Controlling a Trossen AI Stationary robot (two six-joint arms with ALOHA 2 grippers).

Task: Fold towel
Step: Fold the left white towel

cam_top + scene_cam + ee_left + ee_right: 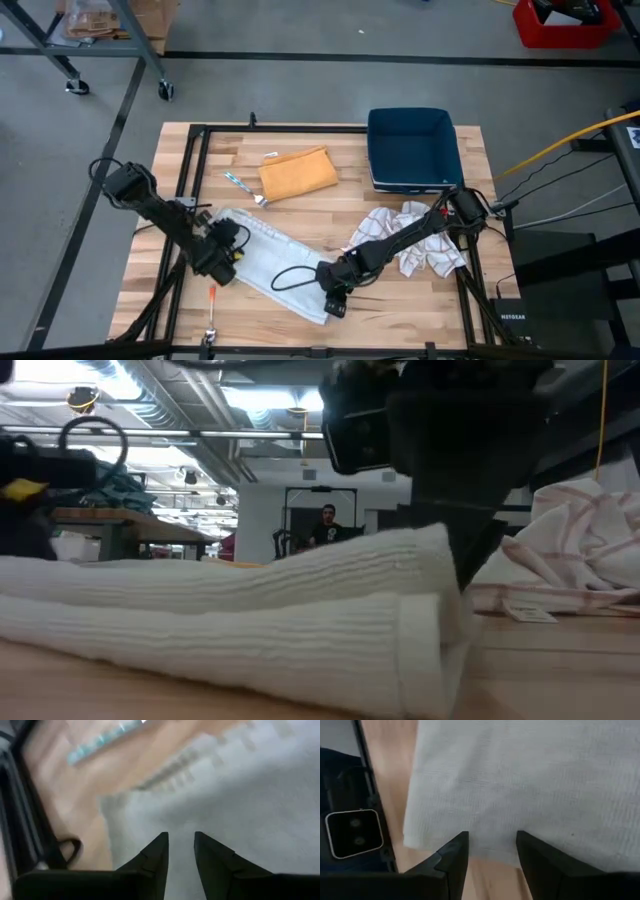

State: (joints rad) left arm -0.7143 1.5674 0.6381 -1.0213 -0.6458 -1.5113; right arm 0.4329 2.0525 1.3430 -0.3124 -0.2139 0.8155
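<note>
Left gripper [228,262] jaws stand released, a narrow gap between them, over the far-left end of the long white ribbed towel [272,262]. Right gripper [334,303] jaws also stand released at its near-right end. The towel lies diagonally by the wooden counter's [420,300] near edge.
</note>
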